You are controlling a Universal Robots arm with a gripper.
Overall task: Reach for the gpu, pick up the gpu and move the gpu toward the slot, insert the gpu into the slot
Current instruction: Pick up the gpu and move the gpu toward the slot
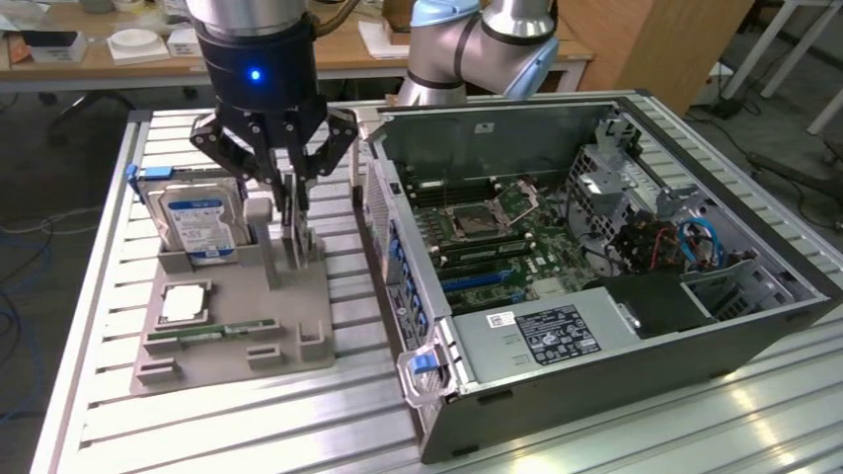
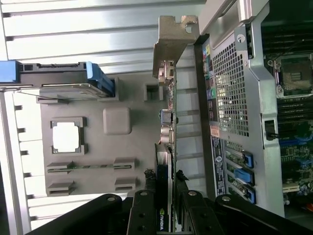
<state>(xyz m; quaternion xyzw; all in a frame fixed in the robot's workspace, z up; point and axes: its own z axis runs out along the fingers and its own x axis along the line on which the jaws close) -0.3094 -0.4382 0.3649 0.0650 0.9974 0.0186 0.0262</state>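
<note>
- The gpu (image 2: pixel 166 98) is pinched edge-on by the end effector (image 2: pixel 164 183); it is held upright at the holder (image 2: pixel 98 161), beside the case (image 2: pixel 234 98);
- It is judged light, stiff and fragile; it is best gripped across its flat faces.

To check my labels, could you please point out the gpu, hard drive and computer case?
gpu (image 2: pixel 171 46), wrist view, silver end bracket.
hard drive (image 1: pixel 200 225), exterior view, blue-and-white label.
computer case (image 1: pixel 633 390), exterior view, dark outer wall.
</note>
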